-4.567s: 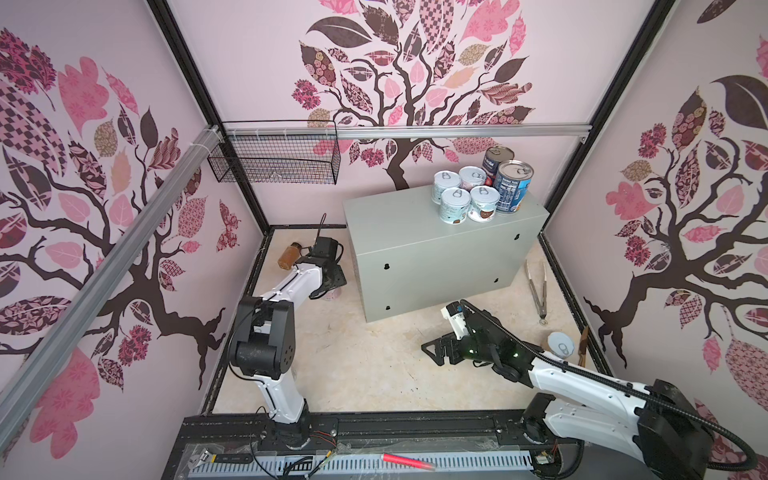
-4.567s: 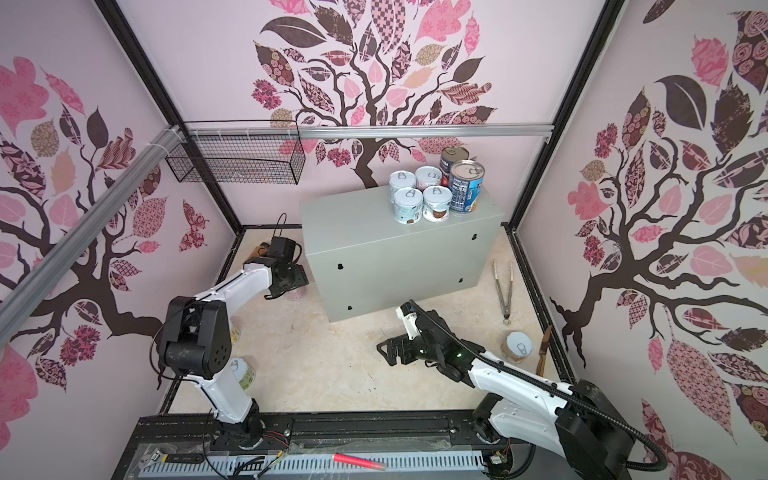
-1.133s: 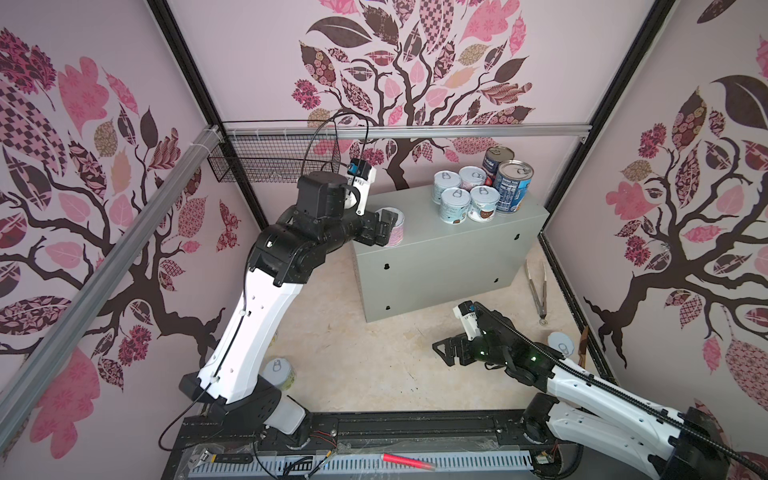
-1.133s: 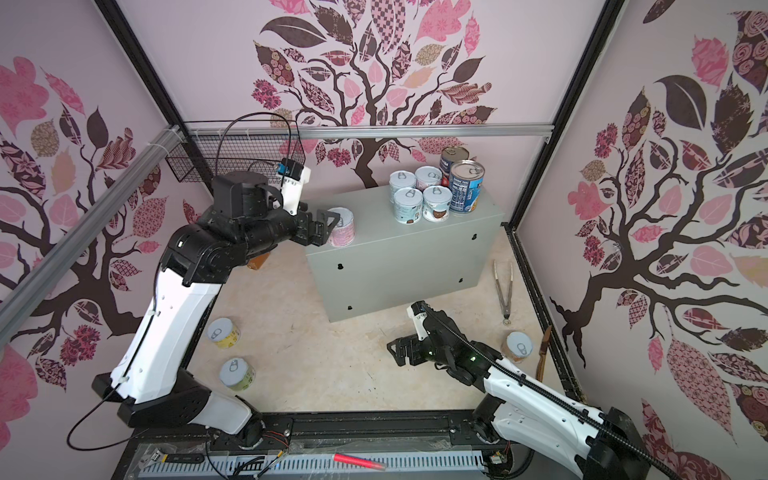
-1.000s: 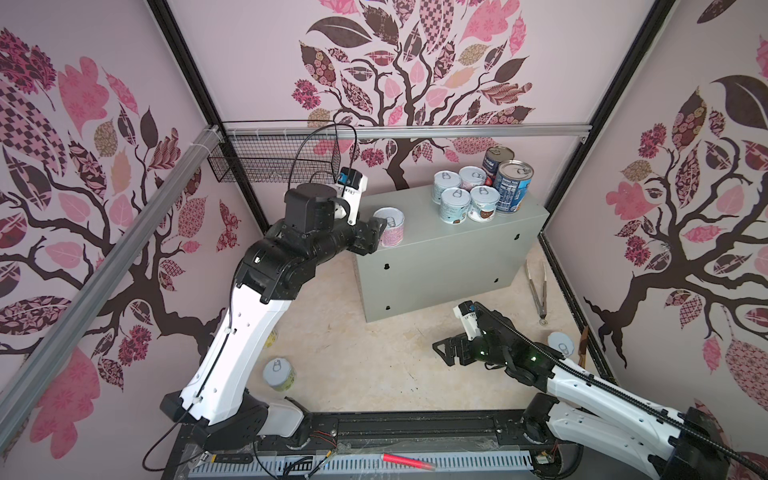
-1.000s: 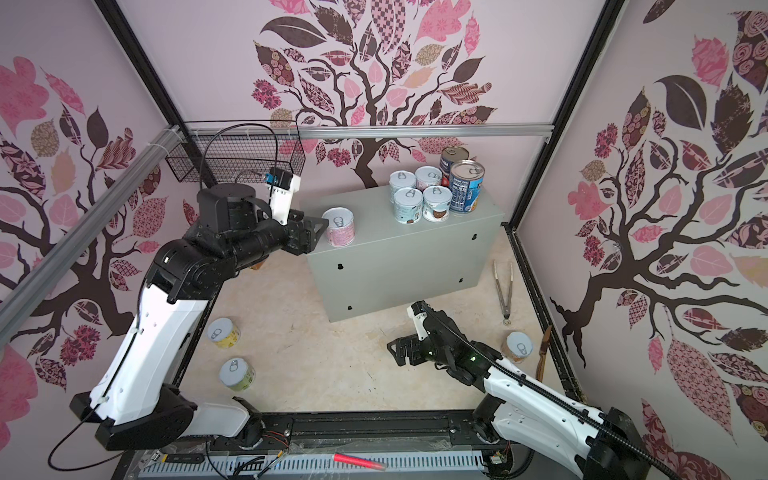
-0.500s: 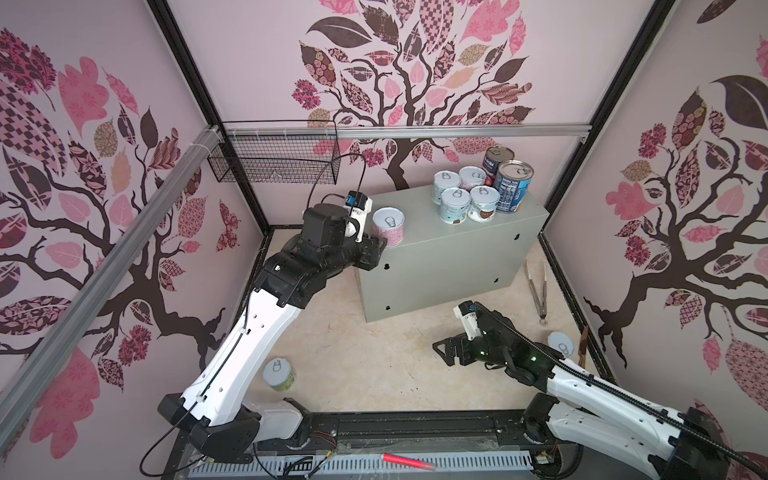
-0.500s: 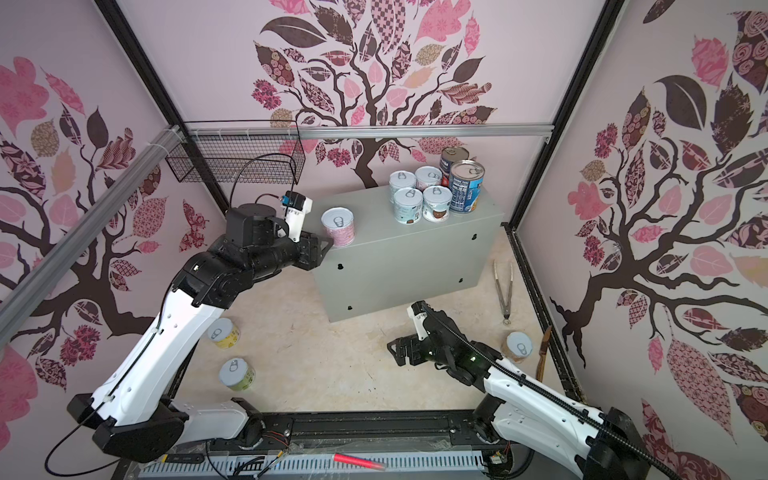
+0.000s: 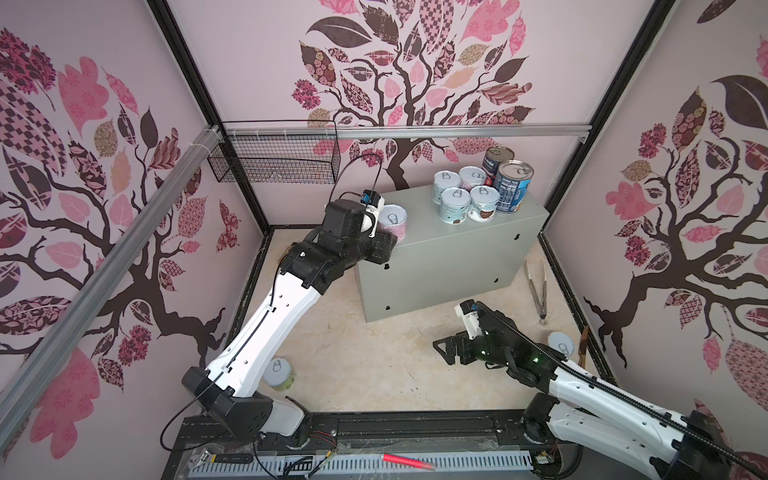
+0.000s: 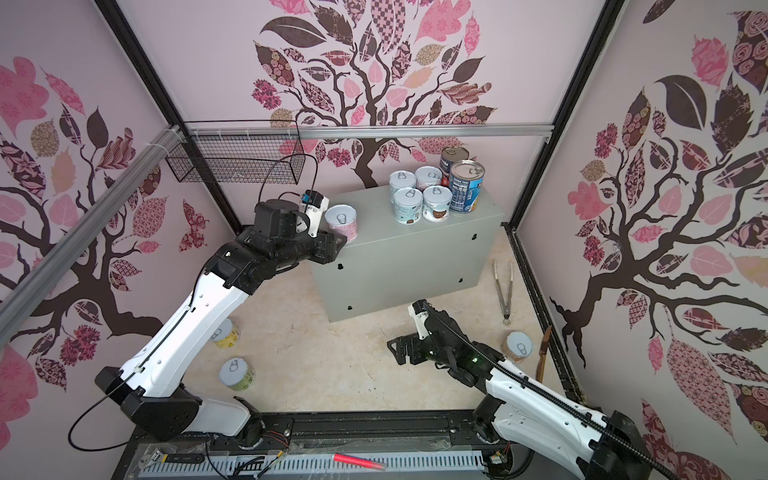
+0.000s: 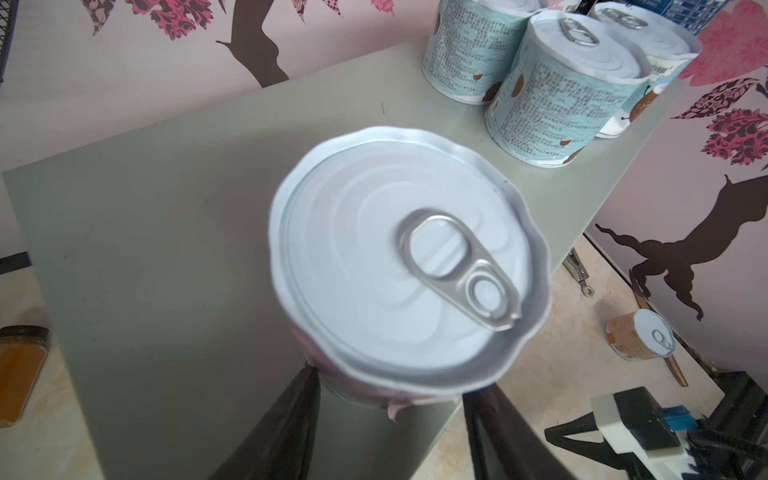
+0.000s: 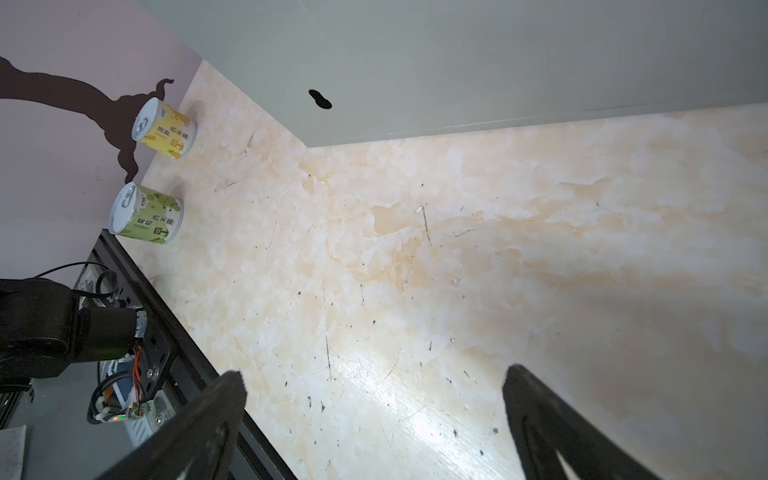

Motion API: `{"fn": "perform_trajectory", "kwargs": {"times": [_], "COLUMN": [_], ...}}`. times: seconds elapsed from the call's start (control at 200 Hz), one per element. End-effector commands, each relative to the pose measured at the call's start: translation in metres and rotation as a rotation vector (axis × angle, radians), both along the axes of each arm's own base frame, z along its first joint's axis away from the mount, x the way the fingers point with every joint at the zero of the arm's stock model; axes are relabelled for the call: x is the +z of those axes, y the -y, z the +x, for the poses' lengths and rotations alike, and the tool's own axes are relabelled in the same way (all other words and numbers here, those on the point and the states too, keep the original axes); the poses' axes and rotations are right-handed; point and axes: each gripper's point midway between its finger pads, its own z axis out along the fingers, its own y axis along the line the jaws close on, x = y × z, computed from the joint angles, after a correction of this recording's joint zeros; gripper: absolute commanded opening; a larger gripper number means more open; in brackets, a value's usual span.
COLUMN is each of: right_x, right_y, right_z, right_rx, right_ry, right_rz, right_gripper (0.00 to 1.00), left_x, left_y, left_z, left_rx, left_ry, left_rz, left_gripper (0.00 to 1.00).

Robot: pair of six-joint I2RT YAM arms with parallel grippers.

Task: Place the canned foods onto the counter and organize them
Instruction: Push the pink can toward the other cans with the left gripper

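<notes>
A short pink can [image 9: 392, 222] [image 10: 341, 222] with a white pull-tab lid [image 11: 395, 266] is at the left front corner of the grey counter [image 9: 457, 257] [image 11: 166, 208]. My left gripper [image 9: 390, 243] [image 11: 388, 382] is around its lower sides. I cannot tell whether its base rests on the top. Several short cans [image 9: 461, 199] and two tall cans [image 9: 513, 187] stand grouped at the counter's right end. A yellow can [image 10: 224, 332] [image 12: 164, 129], a green can [image 9: 279, 374] [image 12: 145, 216] and a peach can [image 9: 560, 345] [image 11: 640, 336] stand on the floor. My right gripper [image 9: 442, 351] [image 12: 374, 372] hangs open and empty above the floor.
Metal tongs [image 9: 536, 286] lie on the floor right of the counter, and a brown-handled tool [image 9: 582, 345] leans by the right wall. An amber bottle [image 11: 20, 370] lies on its side left of the counter. A black wire basket [image 9: 274, 162] hangs on the back rail.
The left arm has brought the pink can up from the floor to the counter's left end. Over the last second its wrist sank lower and the can shifted slightly right. The right arm is still.
</notes>
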Motion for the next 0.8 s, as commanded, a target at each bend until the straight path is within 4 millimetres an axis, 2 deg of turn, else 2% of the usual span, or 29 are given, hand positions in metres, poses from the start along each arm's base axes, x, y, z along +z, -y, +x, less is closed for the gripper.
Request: {"fn": "perform_trajectory", "kwargs": {"times": [0.0,0.38,0.42,0.43,0.465,0.795], "right_x": [0.001,-0.010,-0.012,-0.012,-0.013,-0.022], "right_y": [0.000,-0.005,-0.005,-0.005,-0.006,-0.012], "right_z": [0.002,0.002,0.002,0.002,0.003,0.005], "right_rx": [0.004,0.023,0.024,0.024,0.026,0.045], "right_ry": [0.023,0.008,0.007,0.006,0.006,-0.011], "right_rz": [-0.011,-0.022,-0.023,-0.024,-0.023,-0.034], "right_gripper": [1.00,1.00,1.00,1.00,1.00,1.00], "left_x": [0.017,0.017,0.010,0.019,0.022,0.011], "left_y": [0.003,0.024,0.024,0.024,0.024,0.037], "left_z": [0.012,0.050,0.056,0.056,0.061,0.092], "left_rx": [0.005,-0.024,-0.020,-0.019,-0.015,-0.036], "left_ry": [0.049,0.061,0.047,0.065,0.069,0.042], "left_rz": [-0.022,-0.006,0.000,-0.012,-0.021,-0.040], "left_gripper": [0.58,0.58,0.58,0.58,0.58,0.58]}}
